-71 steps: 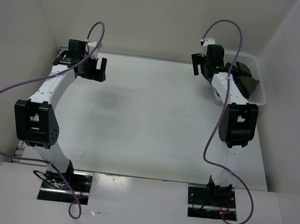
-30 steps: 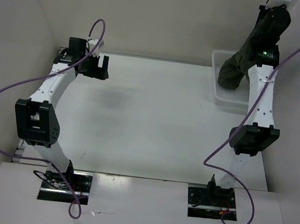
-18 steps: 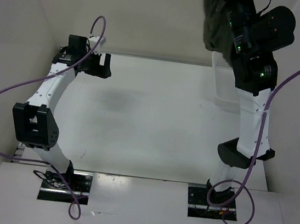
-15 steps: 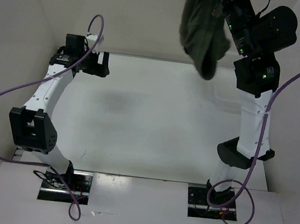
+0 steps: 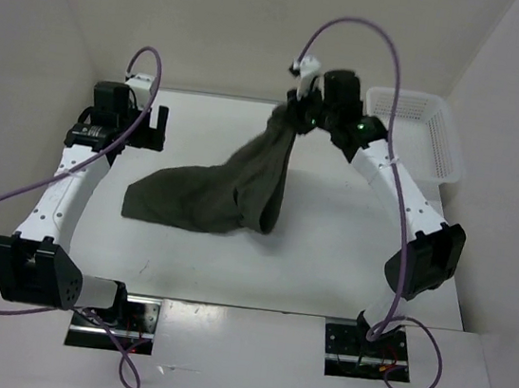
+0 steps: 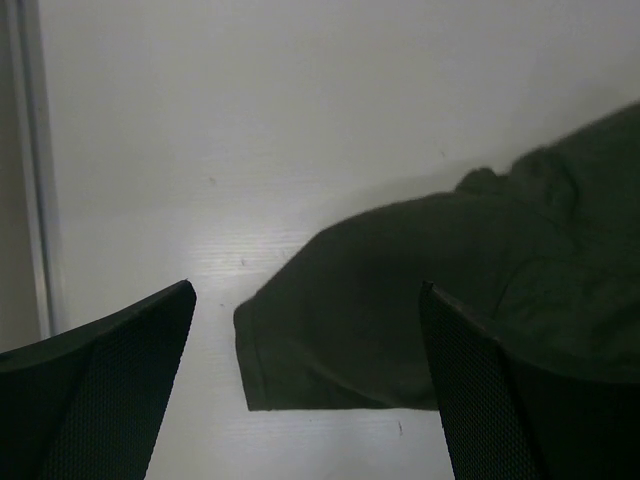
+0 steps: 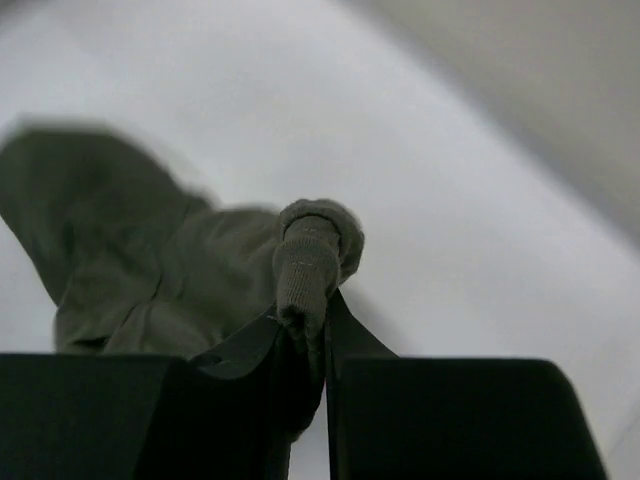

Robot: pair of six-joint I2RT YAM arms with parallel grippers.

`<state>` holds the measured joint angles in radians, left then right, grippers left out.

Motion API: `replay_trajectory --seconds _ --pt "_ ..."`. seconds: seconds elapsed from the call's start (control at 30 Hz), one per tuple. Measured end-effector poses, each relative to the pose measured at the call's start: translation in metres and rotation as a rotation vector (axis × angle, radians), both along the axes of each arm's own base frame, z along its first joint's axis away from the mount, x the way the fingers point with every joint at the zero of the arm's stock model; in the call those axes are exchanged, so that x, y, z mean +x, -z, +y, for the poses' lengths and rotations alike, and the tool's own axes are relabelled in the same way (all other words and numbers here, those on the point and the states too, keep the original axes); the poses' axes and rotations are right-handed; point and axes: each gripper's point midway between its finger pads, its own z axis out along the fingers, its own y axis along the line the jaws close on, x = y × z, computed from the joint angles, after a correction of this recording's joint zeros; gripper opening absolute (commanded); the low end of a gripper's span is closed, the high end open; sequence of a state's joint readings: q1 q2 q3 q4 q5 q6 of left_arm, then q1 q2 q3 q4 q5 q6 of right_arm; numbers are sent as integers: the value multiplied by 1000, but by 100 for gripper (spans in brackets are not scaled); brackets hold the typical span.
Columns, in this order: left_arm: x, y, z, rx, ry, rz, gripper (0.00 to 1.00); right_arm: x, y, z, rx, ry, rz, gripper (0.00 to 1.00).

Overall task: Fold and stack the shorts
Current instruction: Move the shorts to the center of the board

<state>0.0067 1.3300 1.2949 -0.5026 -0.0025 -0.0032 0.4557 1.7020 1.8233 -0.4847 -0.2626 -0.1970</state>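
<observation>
The dark olive shorts (image 5: 212, 193) hang from my right gripper (image 5: 295, 119), which is shut on a bunched edge of the cloth above the back middle of the table. The lower part lies spread on the table toward the left. In the right wrist view the pinched fold of the shorts (image 7: 310, 250) sticks out between the closed fingers of the right gripper (image 7: 312, 325). My left gripper (image 5: 150, 128) is open at the back left, just above the shorts' left end. Its wrist view shows a hemmed corner of the shorts (image 6: 400, 320) beyond the open left gripper (image 6: 307, 290).
The white mesh basket (image 5: 443, 146) stands at the back right corner with nothing showing inside. White walls close in the table at the back and both sides. The right arm's purple cable (image 5: 358, 30) arcs over the gripper.
The right arm has swung down and left from high above the basket, laying the shorts across the table's middle. The left arm has shifted slightly left, gripper still open.
</observation>
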Motion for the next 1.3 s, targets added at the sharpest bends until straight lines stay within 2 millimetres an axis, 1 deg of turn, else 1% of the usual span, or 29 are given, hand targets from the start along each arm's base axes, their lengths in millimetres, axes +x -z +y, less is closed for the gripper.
replay_trajectory --seconds 0.03,0.07,0.1,0.13,0.17,0.2,0.23,0.27,0.33,0.43,0.53,0.57,0.6,0.7,0.77,0.8,0.87,0.93,0.97,1.0,1.1,1.17,1.2,1.27,1.3 --pt "-4 9 -2 1 6 23 99 -7 42 -3 -42 1 83 0" --pt "-8 19 -6 1 15 49 99 -16 77 -9 -81 3 160 0" --pt "-12 30 -11 1 29 78 99 -28 111 -15 -117 5 225 0" --pt "-16 38 -15 2 41 101 99 -42 137 -23 -151 8 288 0" --pt "-20 45 -20 3 55 124 99 -58 161 -32 -181 10 342 0" --pt "-23 51 -24 4 67 144 99 -72 176 -39 -202 13 378 0" --pt "-24 56 -28 4 78 159 99 -83 184 -45 -213 15 394 0" --pt "-23 59 -32 5 89 167 99 -93 188 -50 -218 15 402 0" --pt "-18 71 -41 9 111 204 99 -111 190 -59 -223 10 399 0" --pt "0 97 -54 14 140 281 99 -126 190 -67 -228 -2 382 0" --pt "30 119 -73 6 181 332 99 -132 197 -71 -246 -9 388 0" --pt "40 123 -81 1 198 343 99 -133 200 -72 -253 -10 390 0" --pt "54 125 -90 -10 220 339 99 -134 202 -73 -260 -12 392 0" --pt "81 128 -118 -40 285 323 99 -133 202 -73 -268 -18 386 0" --pt "89 130 -139 -48 329 313 99 -133 203 -74 -277 -23 380 0" --pt "86 135 -150 -47 353 322 99 -133 203 -74 -281 -26 378 0" --pt "74 146 -170 -34 397 355 99 -131 203 -75 -292 -31 370 0" --pt "55 162 -186 -23 439 402 99 -129 202 -76 -305 -29 358 0" --pt "43 172 -191 -23 458 435 99 -128 201 -77 -309 -28 352 0" --pt "31 182 -192 -21 468 470 99 -127 201 -77 -312 -28 347 0" --pt "1 211 -178 -16 455 584 99 -124 200 -78 -316 -27 341 0" --pt "-7 220 -170 -9 441 617 99 -119 201 -76 -319 -29 340 0" --pt "-8 222 -168 -2 433 619 97 -117 202 -75 -321 -30 343 0" --pt "-4 223 -164 15 416 607 86 -110 202 -72 -324 -30 344 0" --pt "-2 223 -163 19 411 601 67 -106 201 -70 -324 -29 342 0"
